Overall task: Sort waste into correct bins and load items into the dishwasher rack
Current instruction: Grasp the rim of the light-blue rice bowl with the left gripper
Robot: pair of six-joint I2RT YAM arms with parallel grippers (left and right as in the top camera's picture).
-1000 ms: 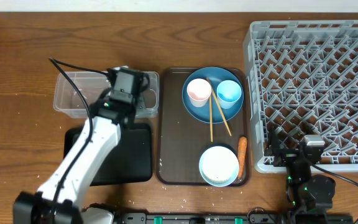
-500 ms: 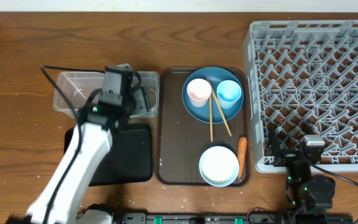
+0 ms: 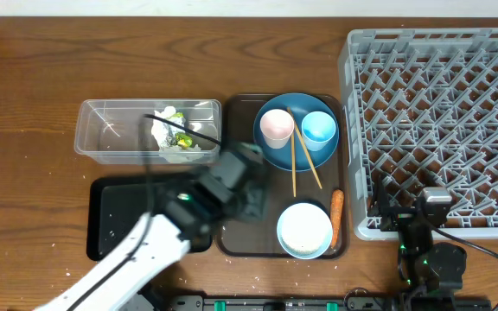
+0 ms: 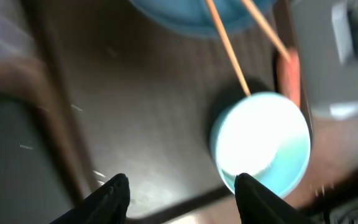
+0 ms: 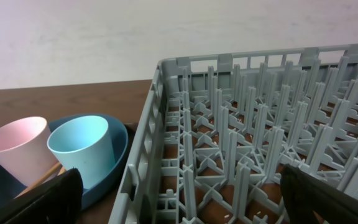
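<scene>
The left pincer (image 4: 182, 194) hangs over the brown serving tray (image 3: 240, 155), its jaws parted with nothing between them. The overhead view blurs this arm, and the wrist view is smeared too. Under it and a little to the right sits the bowl (image 3: 304, 229), upright at the tray's near end, apart from both fingers (image 4: 114, 196).

The carrot (image 3: 336, 216) lies along the tray's right edge, just beside the bowl. At the tray's far end is the plate (image 3: 294, 149), carrying the pink cup (image 3: 276, 127) and the blue cup (image 3: 318, 128) side by side, both upright. The chopsticks (image 3: 302, 162) rest with their far ends between the cups and splay out over the plate's rim towards the bowl.

Left of the serving tray stands the tub (image 3: 111, 130), with the tissue (image 3: 173, 134) and its green scraps lying inside at the right end. The black tray (image 3: 119, 216) sits on the worktop (image 3: 33, 86) nearer than the tub, partly hidden by the arm.

The rack (image 3: 439, 112) fills the right side. The right pincer (image 5: 179, 186) rests at its near left corner, jaws spread wide and gripping nothing.
</scene>
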